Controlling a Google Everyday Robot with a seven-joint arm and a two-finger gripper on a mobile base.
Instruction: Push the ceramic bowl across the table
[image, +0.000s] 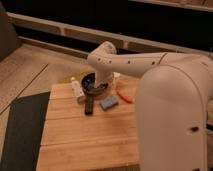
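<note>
The ceramic bowl (91, 83), small, round and dark with a glossy black inside, sits near the far edge of the light wooden table (90, 140). My gripper (101, 85) hangs from the white arm, which comes in from the right. It is above the bowl's right side. The wrist hides most of it and the bowl's right part.
A white bottle (77, 89) lies just left of the bowl. A slim black bar (89, 106) and a blue block (109, 103) lie in front of it. An orange item (125, 96) lies to the right. A dark mat (22, 130) covers the floor on the left.
</note>
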